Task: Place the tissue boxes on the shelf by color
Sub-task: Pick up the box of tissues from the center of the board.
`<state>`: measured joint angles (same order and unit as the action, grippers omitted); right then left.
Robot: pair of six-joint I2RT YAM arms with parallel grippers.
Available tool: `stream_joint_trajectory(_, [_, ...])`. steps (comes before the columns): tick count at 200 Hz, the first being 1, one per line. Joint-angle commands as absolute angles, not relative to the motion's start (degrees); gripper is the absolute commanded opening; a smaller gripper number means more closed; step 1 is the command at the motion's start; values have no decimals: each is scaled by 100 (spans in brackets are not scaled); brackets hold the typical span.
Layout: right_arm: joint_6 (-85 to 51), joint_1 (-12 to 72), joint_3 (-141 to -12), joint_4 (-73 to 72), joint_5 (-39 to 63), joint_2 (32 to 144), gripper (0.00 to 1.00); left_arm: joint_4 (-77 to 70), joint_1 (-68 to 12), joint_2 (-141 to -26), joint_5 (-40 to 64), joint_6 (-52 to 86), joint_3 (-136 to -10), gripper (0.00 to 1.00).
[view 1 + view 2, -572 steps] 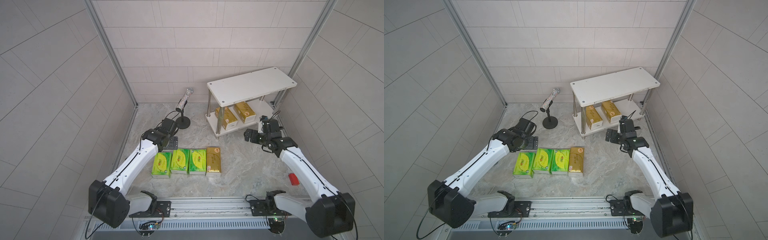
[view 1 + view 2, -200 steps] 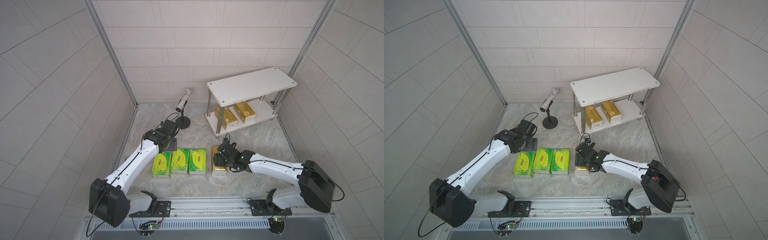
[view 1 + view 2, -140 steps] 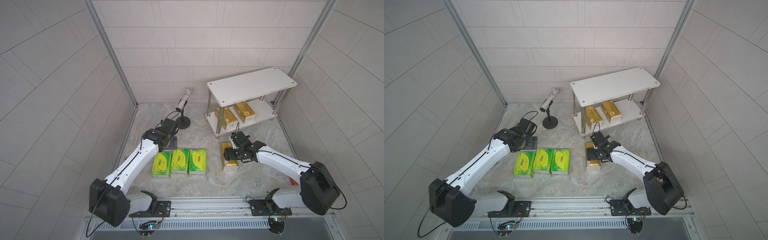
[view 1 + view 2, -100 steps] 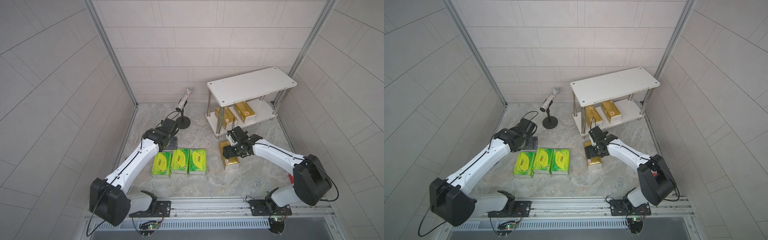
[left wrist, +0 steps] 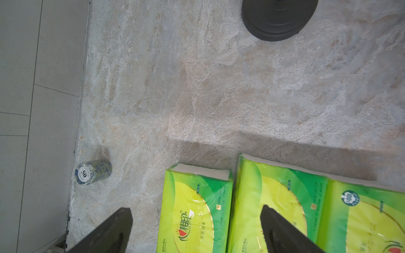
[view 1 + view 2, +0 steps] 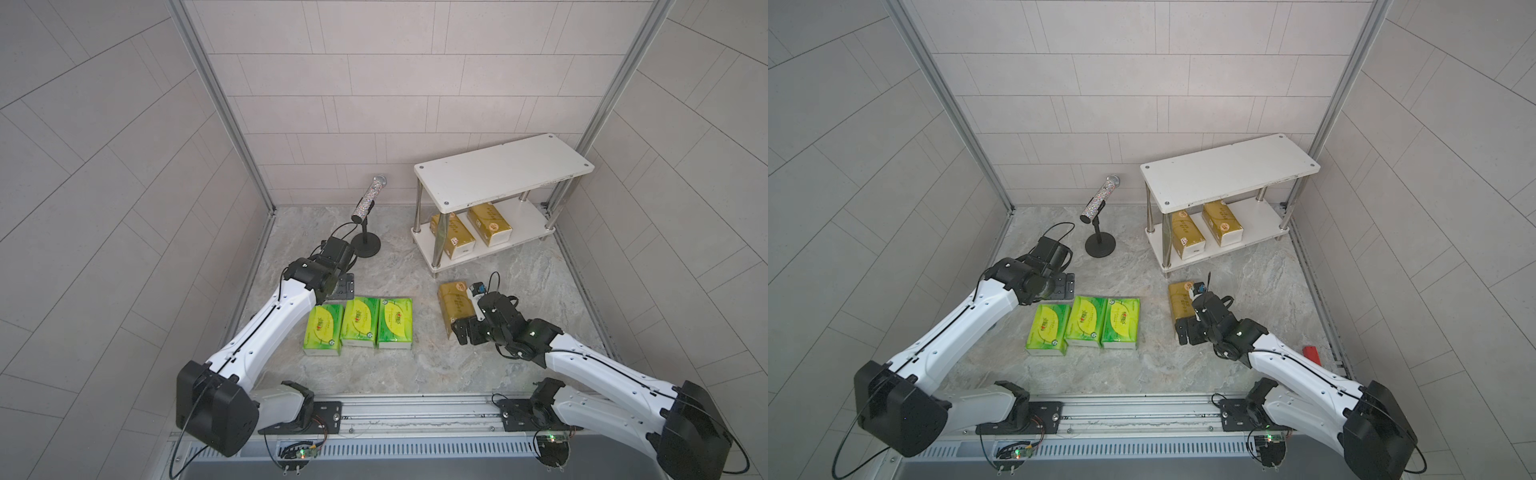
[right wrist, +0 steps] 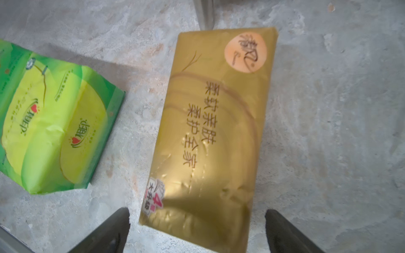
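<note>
Shiny gold pack (image 6: pixel 455 307), round orange label, flat near shelf (image 6: pixel 503 172); three green packs (image 6: pixel 359 318) farther off. Left gripper (image 5: pixel 196 208) and right gripper (image 7: pixel 197 210): jaws apart.

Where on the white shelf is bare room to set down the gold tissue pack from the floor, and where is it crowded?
The shelf's top board is wholly bare. On the lower board, a bare strip lies between the right-hand gold pack and the end legs. The other gold pack crowds the left end, beside the front leg.
</note>
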<state>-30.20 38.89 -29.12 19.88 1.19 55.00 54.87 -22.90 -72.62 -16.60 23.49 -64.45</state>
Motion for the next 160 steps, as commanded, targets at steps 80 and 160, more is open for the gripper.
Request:
stream_joint_trajectory(80, [-3434, 4535, -2665, 1145, -1173, 6022, 100, 5651, -2278, -7119, -1700, 2282, -6356, 100])
stream_joint_trajectory(160, [-3263, 4675, -2285, 158, -1499, 6583, 100, 5576, -2272, -7151, -1737, 2194, -6360, 100])
